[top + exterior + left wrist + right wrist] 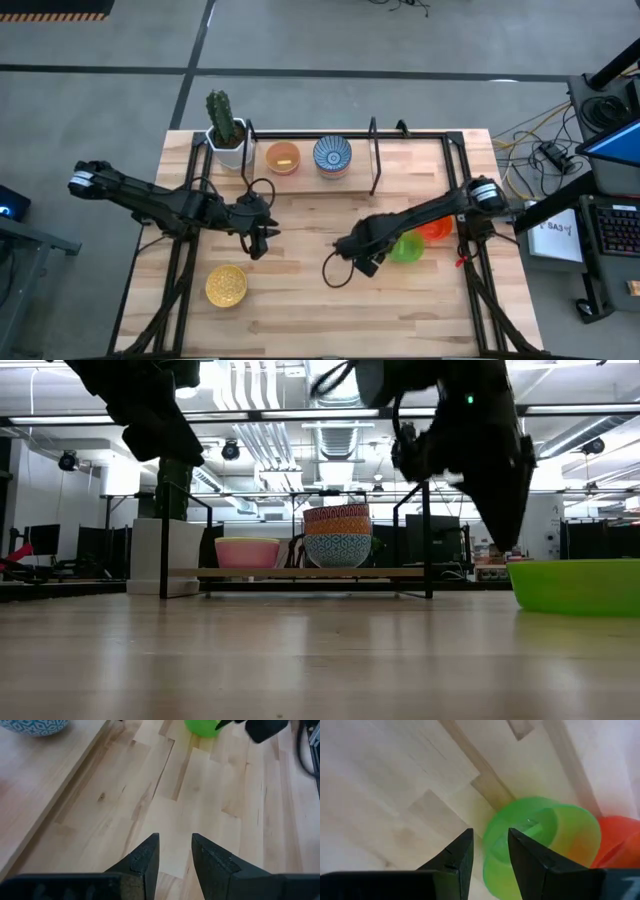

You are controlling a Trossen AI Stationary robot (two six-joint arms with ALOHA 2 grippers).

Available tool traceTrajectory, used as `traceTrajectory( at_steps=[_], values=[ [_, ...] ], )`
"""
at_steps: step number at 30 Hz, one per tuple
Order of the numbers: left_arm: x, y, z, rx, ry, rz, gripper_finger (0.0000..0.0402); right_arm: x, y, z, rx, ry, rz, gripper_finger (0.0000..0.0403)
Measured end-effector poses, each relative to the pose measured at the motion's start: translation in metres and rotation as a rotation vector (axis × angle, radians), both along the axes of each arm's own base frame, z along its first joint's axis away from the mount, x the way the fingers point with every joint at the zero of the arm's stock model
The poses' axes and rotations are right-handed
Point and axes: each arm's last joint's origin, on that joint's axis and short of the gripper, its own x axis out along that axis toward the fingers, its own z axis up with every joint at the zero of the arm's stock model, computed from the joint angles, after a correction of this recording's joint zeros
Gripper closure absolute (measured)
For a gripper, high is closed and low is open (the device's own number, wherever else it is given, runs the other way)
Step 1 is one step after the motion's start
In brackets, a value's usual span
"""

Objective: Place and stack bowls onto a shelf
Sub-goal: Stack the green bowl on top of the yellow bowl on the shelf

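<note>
High view — right end effector (357, 256) empty beside green bowl (407, 247).

Floor (400, 40): grey concrete, crossed by dark lines.
Ceiling (270, 420): exposed white ducts, long strip lights.
Beyond the desk's right edge: keyboard (618, 232), monitor (615, 140), tangled cables (545, 150).
Far room: dark monitors (590, 540) on benches.

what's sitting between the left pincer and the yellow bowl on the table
Nothing: the high view shows only bare tabletop between the left pincer and the yellow bowl, which sits apart from it, nearer the front edge.
</note>
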Motion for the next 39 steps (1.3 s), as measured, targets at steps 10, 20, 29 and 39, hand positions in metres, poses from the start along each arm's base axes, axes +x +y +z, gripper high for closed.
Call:
traceTrajectory(
  at_steps=[10,20,29,39],
  values=[
    [0.000,0.000,0.000,0.009,0.003,-0.004,0.0304,0.003,0.002,-0.032,-0.038,0.153,0.001,0.0291],
    [0.000,0.001,0.000,0.048,-0.005,0.022,0.0304,-0.006,-0.001,-0.005,-0.063,0.094,-0.038,0.0291],
    [0.000,0.002,0.000,0.053,-0.007,0.028,0.0304,-0.016,0.017,0.005,-0.089,0.077,-0.093,0.0291],
    [0.001,0.002,0.001,0.054,-0.013,0.027,0.0304,-0.025,0.021,-0.029,-0.110,0.130,-0.110,0.0291]
  ],
)
